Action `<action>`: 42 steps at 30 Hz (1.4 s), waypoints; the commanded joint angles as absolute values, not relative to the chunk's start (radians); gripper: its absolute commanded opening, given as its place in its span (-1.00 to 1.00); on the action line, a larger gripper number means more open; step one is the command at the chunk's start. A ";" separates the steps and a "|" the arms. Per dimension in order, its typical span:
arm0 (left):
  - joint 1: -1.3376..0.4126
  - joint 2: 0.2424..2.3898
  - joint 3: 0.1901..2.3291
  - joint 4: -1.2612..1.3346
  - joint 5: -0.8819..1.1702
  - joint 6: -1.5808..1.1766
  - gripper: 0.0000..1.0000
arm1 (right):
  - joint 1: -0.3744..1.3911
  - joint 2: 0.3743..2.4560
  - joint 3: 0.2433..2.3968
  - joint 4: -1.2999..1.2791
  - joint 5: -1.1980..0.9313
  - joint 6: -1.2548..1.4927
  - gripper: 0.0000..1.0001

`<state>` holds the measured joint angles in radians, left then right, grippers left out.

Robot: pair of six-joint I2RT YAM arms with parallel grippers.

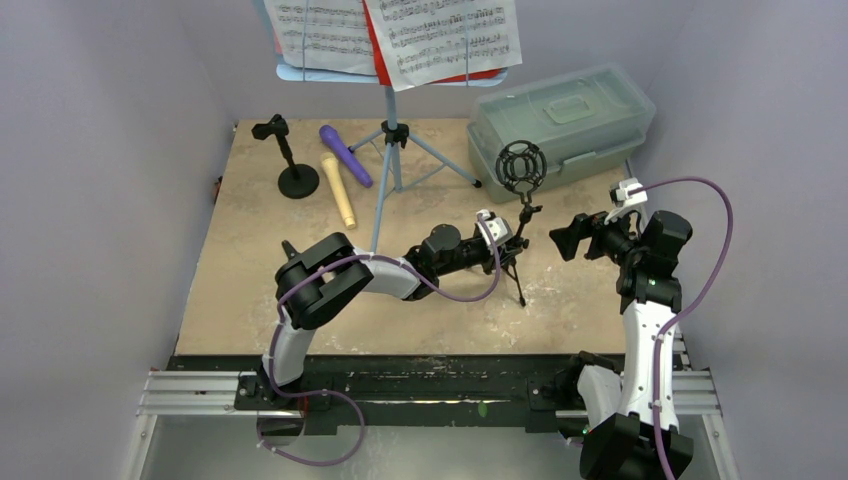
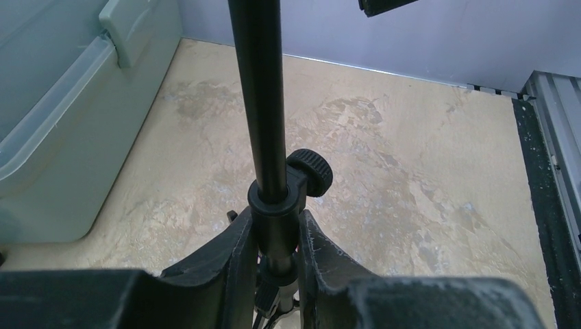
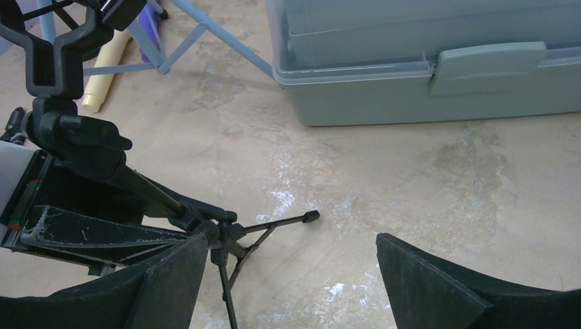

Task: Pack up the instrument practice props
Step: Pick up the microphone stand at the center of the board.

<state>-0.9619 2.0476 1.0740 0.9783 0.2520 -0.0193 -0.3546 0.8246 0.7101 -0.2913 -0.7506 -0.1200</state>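
Note:
The black tripod mic holder (image 1: 521, 165) with its ring stands mid-table in front of the box. My left gripper (image 1: 510, 240) is shut on its pole (image 2: 264, 103), both fingers pressing the collar just under the clamp knob (image 2: 312, 171); in the left wrist view the gripper (image 2: 275, 240) shows the grip close up. My right gripper (image 1: 562, 238) is open and empty just right of the tripod, whose legs (image 3: 226, 233) lie by its left finger (image 3: 291, 274). A purple microphone (image 1: 345, 155), a tan microphone (image 1: 340, 190) and a round-base holder (image 1: 295, 175) lie at the back left.
The pale-blue music rack (image 1: 392, 130) stands at the back with sheet-music pages (image 1: 400, 35) on it, its legs (image 3: 212, 34) spread toward the box. The translucent grey-green box (image 1: 560, 125) sits shut at the back right. Walls close in on three sides.

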 commanded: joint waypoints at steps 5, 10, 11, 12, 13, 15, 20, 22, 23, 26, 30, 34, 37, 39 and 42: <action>-0.954 1.909 1.042 0.989 0.233 -0.061 -1.00 | -0.359 0.823 0.715 -0.287 -0.818 -0.158 0.96; -0.931 1.774 0.993 0.938 0.249 -0.117 -1.00 | -0.357 0.812 0.727 -0.337 -0.954 -0.230 0.98; -0.921 1.744 0.981 0.915 0.257 -0.136 -1.00 | -0.357 0.812 0.727 -0.343 -0.986 -0.233 0.98; -0.911 1.717 0.973 0.899 0.270 -0.152 -1.00 | -0.357 0.814 0.728 -0.349 -1.020 -0.230 0.98; -0.899 1.686 0.965 0.880 0.282 -0.166 -1.00 | -0.357 0.818 0.730 -0.359 -1.054 -0.231 0.97; -0.876 1.626 0.948 0.836 0.302 -0.190 -1.00 | -0.357 0.827 0.742 -0.388 -1.118 -0.251 0.98; -0.831 1.483 0.889 0.735 0.350 -0.205 -1.00 | -0.340 0.865 0.786 -0.507 -1.245 -0.378 0.98; -0.827 1.425 0.859 0.704 0.365 -0.183 -1.00 | -0.320 0.890 0.820 -0.572 -1.276 -0.432 0.97; -0.826 1.406 0.843 0.695 0.372 -0.170 -1.00 | -0.296 0.902 0.840 -0.607 -1.278 -0.452 0.97; -0.823 1.371 0.793 0.693 0.380 -0.136 -1.00 | -0.165 0.936 0.899 -0.651 -1.214 -0.455 0.96; -0.813 1.370 0.734 0.782 0.402 -0.139 -1.00 | -0.044 0.957 0.925 -0.589 -1.175 -0.364 0.96; -0.812 1.383 0.718 0.811 0.382 -0.180 -1.00 | -0.008 1.019 0.965 -0.581 -1.187 -0.310 0.96; -0.812 1.387 0.715 0.833 0.368 -0.208 -1.00 | 0.024 1.078 0.976 -0.585 -1.248 -0.280 0.95; -0.812 1.382 0.710 0.839 0.344 -0.221 -1.00 | 0.026 1.094 0.955 -0.516 -1.273 -0.205 0.93; -0.814 1.383 0.684 0.882 0.276 -0.270 -1.00 | 0.033 1.106 0.925 -0.427 -1.294 -0.096 0.91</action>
